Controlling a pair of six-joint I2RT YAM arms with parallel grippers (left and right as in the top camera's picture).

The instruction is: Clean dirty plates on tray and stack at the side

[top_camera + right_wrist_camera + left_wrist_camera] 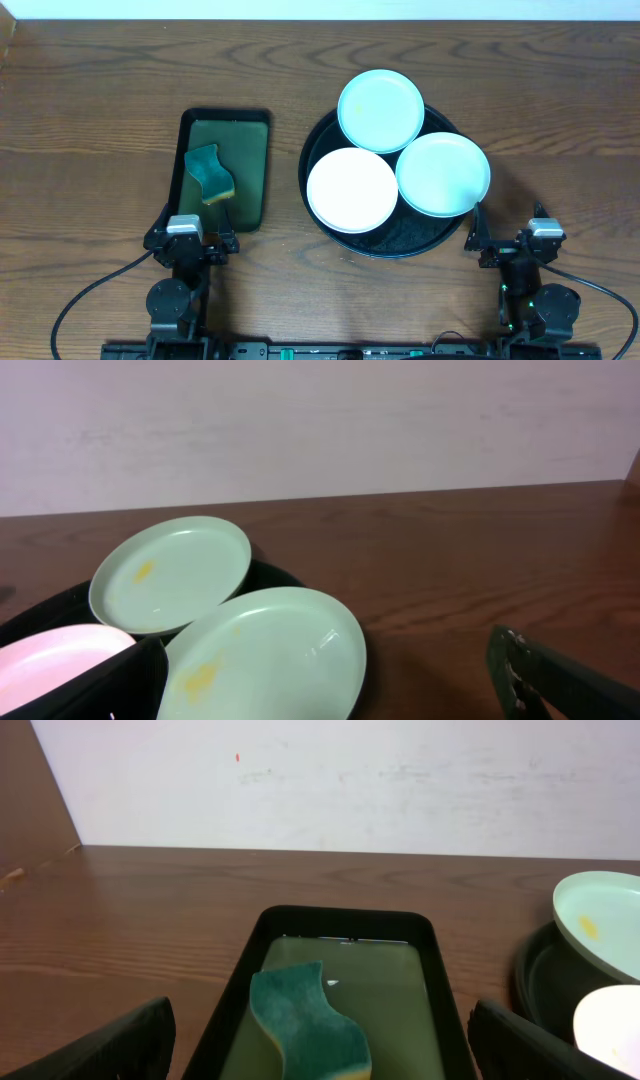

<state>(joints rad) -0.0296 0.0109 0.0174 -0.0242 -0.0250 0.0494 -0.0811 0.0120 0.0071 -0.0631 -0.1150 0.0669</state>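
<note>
Pastel plates [380,110], smeared yellow, sit on the tray [400,238] near the counter's [100,100] middle; the sponge [210,172] lies left. Both left jaws and right jaws are spread, empty. Cleaning looks unstarted; next, grab the sponge.

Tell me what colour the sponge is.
The sponge is teal with a yellow bottom layer; left wrist view shows it best.

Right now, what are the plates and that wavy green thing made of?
The plates look like smooth, shiny plastic or melamine: light glints off them. The sponge looks like foam: rough teal top, yellow layer underneath.
</note>
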